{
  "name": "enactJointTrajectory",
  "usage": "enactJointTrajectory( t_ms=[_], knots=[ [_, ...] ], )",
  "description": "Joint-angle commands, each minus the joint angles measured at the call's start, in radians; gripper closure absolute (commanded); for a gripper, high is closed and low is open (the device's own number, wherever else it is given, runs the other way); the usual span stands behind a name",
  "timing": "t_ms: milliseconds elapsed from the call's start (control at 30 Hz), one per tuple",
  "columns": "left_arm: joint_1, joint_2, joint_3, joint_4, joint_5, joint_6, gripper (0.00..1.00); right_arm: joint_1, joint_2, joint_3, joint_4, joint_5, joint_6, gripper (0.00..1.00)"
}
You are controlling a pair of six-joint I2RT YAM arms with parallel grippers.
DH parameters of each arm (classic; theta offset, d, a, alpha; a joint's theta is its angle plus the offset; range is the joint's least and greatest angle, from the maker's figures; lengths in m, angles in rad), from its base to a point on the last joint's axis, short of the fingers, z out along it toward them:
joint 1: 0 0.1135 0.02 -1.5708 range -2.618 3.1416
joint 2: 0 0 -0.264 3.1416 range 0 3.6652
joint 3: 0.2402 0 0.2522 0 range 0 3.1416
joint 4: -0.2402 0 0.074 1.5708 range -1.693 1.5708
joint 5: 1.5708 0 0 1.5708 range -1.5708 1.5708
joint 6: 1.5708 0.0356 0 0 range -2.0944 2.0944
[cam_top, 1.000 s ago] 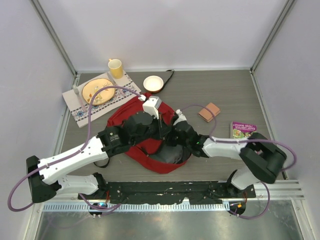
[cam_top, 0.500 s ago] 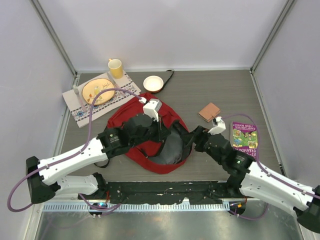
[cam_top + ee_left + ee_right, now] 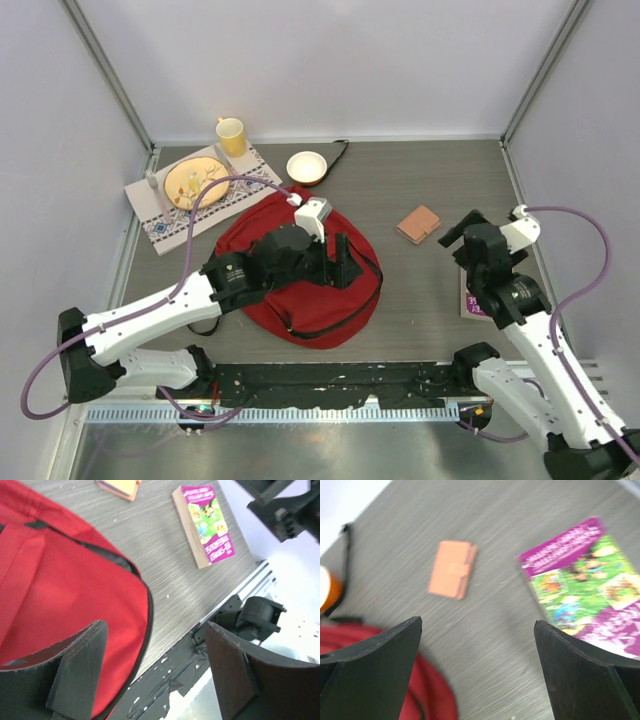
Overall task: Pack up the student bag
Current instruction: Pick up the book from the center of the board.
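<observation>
From above, the dark-red student bag [image 3: 330, 305] lies on the counter [image 3: 420, 180], a bit toward nine o'clock of its middle. The left fingers [image 3: 342, 262] sit over the bag's two o'clock corner. The right fingers [image 3: 460, 232] are well off at three o'clock from the bag, just beside a tan wallet [image 3: 418, 224] and over a purple book [image 3: 468, 300] that the arm mostly hides. A plate [image 3: 196, 182], yellow cup [image 3: 231, 135] and bowl [image 3: 307, 166] stand out at eleven o'clock.

Through the left wrist camera, the left fingers [image 3: 75, 675] are spread wide with nothing between them. The bag [image 3: 50, 580] fills the nine o'clock side and the book [image 3: 205, 525] lies at one o'clock.

The right wrist camera is blurred. The right fingers [image 3: 370, 665] are spread and empty, with the wallet [image 3: 452, 569] at eleven o'clock, the book [image 3: 580, 590] at two and the bag's edge [image 3: 432, 697] at seven.
</observation>
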Motion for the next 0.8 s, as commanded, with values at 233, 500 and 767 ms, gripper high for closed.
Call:
enactJointTrajectory(
  t_ms=[233,500,767],
  knots=[
    [-0.005,0.147,0.185,0.132,0.09,0.072,0.0,-0.65,0.258,0.031,-0.033,-0.305,-0.171,0.0],
    [-0.005,0.262,0.243,0.178,0.142,0.077,0.0,-0.732,0.323,-0.089,0.184,-0.154,-0.163,0.0],
    [-0.005,0.354,0.297,0.194,0.227,0.054,0.0,-0.779,0.393,-0.129,0.241,-0.095,-0.105,0.0]
  ],
)
